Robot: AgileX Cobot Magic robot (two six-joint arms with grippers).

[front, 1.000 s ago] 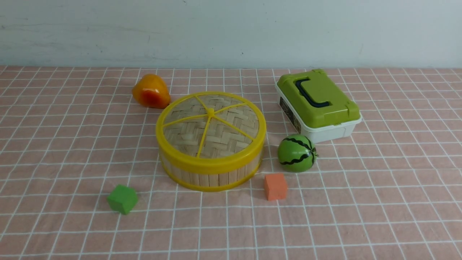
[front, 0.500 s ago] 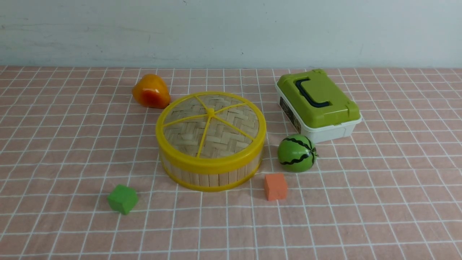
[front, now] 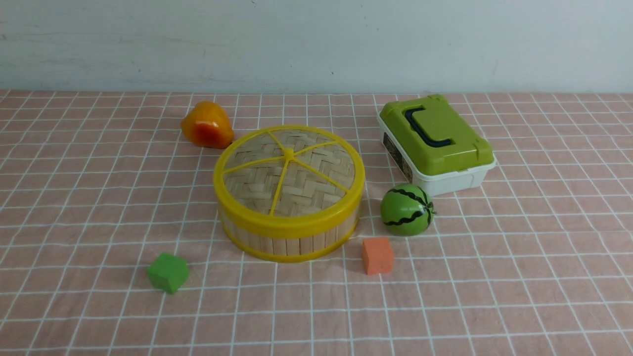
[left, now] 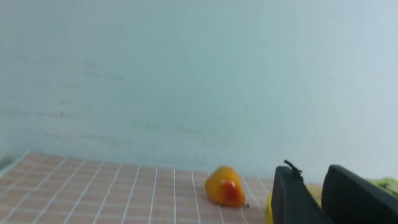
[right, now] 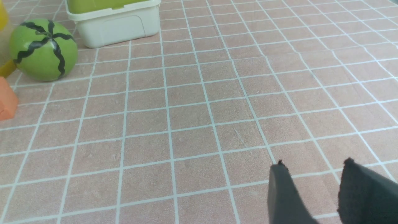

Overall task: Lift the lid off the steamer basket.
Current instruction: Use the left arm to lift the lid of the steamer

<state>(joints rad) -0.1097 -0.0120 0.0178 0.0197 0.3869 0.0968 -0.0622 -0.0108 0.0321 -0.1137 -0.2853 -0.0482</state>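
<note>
The steamer basket (front: pixel 292 242) stands mid-table on the pink checked cloth, with bamboo-slat wall and yellow rims. The lid (front: pixel 289 170), woven bamboo with a yellow rim and spokes, sits flat on top of it. Neither arm shows in the front view. In the left wrist view my left gripper (left: pixel 311 174) is open, well away from the basket, and a strip of the lid's yellow rim (left: pixel 268 208) shows beside its fingers. My right gripper (right: pixel 314 165) is open over bare cloth, empty, far from the basket's yellow edge (right: pixel 4 70).
An orange-yellow toy fruit (front: pixel 206 125) lies behind the basket on the left. A toy watermelon (front: pixel 406 209) and an orange cube (front: pixel 377 255) sit at its right. A white box with a green lid (front: pixel 435 141) stands back right. A green cube (front: pixel 168 272) lies front left.
</note>
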